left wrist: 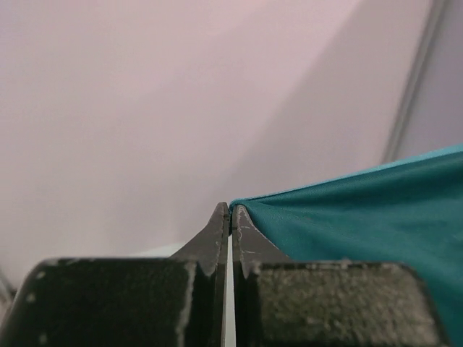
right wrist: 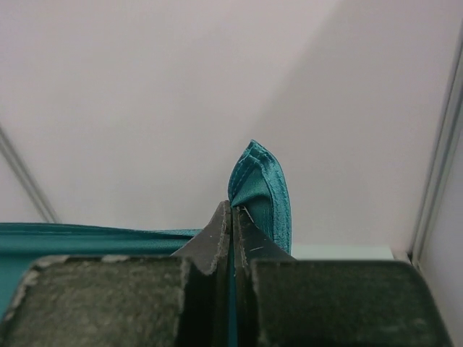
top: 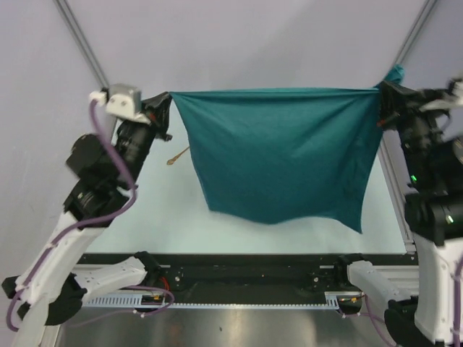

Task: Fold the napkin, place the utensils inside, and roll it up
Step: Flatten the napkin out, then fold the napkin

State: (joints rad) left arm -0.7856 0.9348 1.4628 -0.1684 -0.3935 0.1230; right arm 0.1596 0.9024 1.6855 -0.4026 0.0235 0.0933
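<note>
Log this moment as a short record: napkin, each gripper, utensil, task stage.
napkin: spread, hanging in the air, top edge stretched between both grippers
left gripper: shut on one top corner
right gripper: shut on the other top corner, a bit of hem poking past the fingertips
utensil: on the table, by the napkin's left edge, partly hidden
stage: napkin not yet folded, utensil not inside

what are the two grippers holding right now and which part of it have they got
Both hold the napkin. The left gripper pinches its upper left corner and the right gripper its upper right corner. The cloth hangs stretched between them.
</note>
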